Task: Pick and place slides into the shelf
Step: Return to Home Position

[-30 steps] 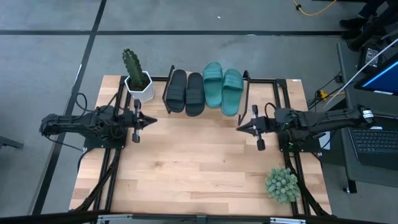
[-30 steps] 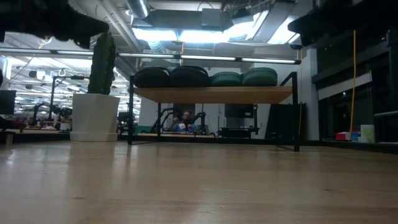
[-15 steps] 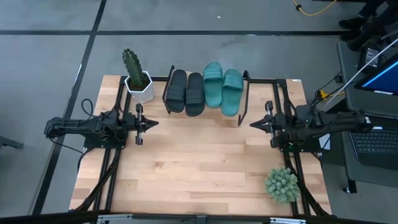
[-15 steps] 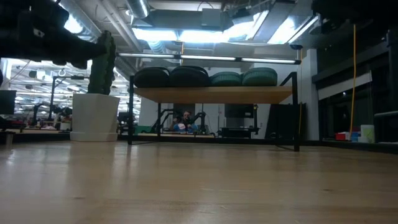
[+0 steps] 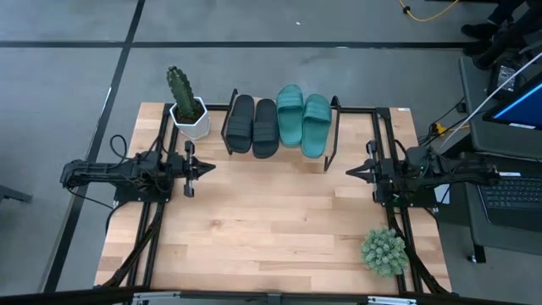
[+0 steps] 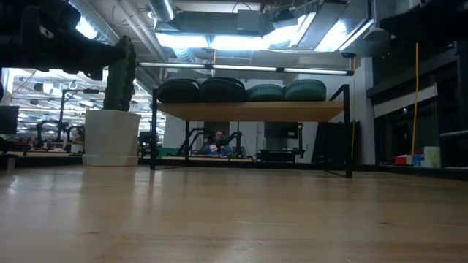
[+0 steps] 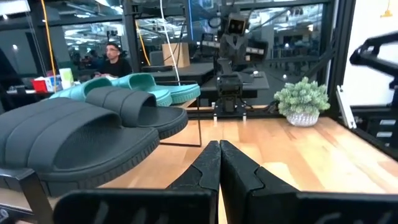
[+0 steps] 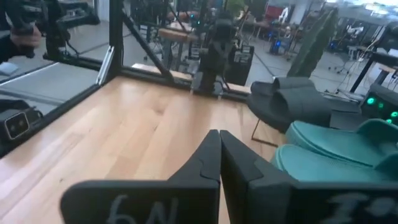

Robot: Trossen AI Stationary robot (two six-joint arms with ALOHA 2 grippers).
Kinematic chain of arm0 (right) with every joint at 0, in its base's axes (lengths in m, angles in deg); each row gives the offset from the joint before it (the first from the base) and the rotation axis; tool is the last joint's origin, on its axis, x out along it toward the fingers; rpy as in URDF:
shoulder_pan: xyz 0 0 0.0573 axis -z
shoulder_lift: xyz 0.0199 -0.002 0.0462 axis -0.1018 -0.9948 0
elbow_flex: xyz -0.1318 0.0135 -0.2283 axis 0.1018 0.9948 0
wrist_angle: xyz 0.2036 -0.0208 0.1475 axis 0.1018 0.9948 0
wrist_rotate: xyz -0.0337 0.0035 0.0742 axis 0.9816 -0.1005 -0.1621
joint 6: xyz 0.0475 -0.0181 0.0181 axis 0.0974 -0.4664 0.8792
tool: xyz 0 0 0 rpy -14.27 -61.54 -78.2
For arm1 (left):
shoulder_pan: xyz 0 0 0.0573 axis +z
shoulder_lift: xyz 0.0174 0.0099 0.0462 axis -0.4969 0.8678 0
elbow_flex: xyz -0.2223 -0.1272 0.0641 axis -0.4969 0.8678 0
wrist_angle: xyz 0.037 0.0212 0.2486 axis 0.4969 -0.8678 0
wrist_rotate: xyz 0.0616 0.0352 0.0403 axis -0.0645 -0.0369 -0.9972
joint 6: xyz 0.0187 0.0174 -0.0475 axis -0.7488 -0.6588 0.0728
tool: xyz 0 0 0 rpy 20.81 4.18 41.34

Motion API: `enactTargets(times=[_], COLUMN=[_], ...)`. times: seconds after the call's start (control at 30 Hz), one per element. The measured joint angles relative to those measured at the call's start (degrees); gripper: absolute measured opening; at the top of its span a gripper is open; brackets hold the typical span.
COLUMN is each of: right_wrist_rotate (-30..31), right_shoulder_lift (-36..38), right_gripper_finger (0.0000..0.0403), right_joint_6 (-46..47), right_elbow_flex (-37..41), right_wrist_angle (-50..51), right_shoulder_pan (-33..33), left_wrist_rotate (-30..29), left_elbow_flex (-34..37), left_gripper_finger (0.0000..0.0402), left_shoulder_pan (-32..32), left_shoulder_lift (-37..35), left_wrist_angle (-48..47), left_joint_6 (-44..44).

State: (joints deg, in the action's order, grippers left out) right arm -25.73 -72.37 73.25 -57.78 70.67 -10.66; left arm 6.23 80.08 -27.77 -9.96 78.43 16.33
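Two black slides and two teal slides lie side by side, soles down, on the shelf's wooden board at the table's far edge; they also show in the left wrist view and the right wrist view. My left gripper is shut and empty, left of the shelf, above the table. My right gripper is shut and empty, right of the shelf's near corner. Both sets of fingertips show shut in the wrist views.
A cactus in a white pot stands left of the shelf. A small green plant stands at the near right. Black frame rails run along both table sides. The wooden tabletop lies between the arms.
My right gripper has drawn back toward the table's right edge, away from the shelf. My left gripper has come down a little, then kept still. The slides have stayed on the shelf.
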Motion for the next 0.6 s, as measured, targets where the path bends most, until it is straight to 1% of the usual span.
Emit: enactTargets(times=[0.2,0.27,0.37,0.47,0.6], right_wrist_rotate=[-0.03,-0.04,-0.04,-0.29,-4.46], right_shoulder_lift=[3.66,4.73,6.02,6.99,7.68], right_gripper_finger=[0.0004,0.0004,0.0004,0.0004,0.0004], right_joint_6=[-1.00,-0.68,-0.48,-1.08,-2.68], right_elbow_flex=[10.02,12.10,13.52,14.01,14.71], right_wrist_angle=[-8.73,-10.80,-11.36,-11.49,-12.90], right_shoulder_pan=[0.00,0.00,0.00,0.00,0.00], left_wrist_rotate=[0.03,0.03,0.03,0.03,0.03], left_elbow_flex=[0.00,0.00,0.00,0.00,0.00], left_gripper_finger=[0.0000,0.0000,0.0000,0.0000,0.0000], left_shoulder_pan=[-0.15,-0.15,-0.17,-0.17,-0.17], left_shoulder_lift=[0.00,0.00,0.00,0.00,0.00], left_wrist_angle=[0.13,0.13,0.13,0.13,0.13], left_joint_6=[4.25,5.85,7.78,7.94,7.96])
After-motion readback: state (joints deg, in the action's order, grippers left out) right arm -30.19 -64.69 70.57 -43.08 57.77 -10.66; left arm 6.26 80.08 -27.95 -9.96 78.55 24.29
